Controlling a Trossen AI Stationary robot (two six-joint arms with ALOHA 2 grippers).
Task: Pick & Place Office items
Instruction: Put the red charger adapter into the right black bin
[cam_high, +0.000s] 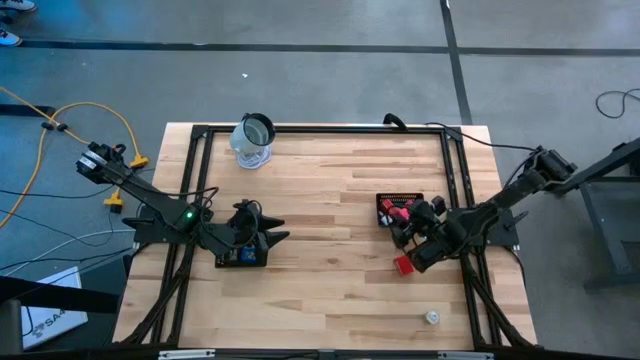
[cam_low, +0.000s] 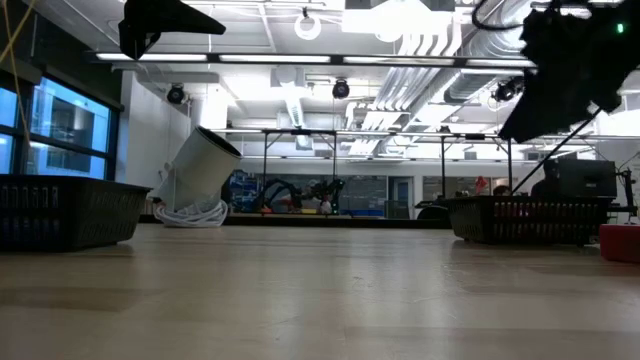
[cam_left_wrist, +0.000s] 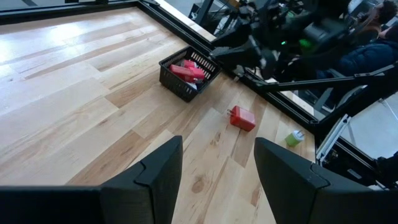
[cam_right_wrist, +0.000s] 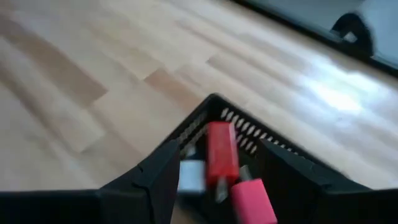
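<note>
My left gripper (cam_high: 280, 230) hangs open over the table's left half, above a black mesh tray (cam_high: 242, 256) that holds a blue block. It points toward the right side; nothing is between its fingers (cam_left_wrist: 155, 180). My right gripper (cam_right_wrist: 221, 180) stands open just above the right black mesh tray (cam_high: 385, 203), with red and pink blocks (cam_right_wrist: 221, 152) lying in the tray below the gap. A red block (cam_high: 403, 265) lies flat on the table near that tray. A whitish round piece (cam_high: 432, 317) rests near the front right corner.
A whitish cylinder leans at the far edge, left of the middle. A black frame (cam_high: 320, 128) runs around the tabletop. Bare wood (cam_high: 330, 230) lies between the two trays. In the low view the left tray (cam_low: 60, 212) and right tray (cam_low: 530, 218) flank the table.
</note>
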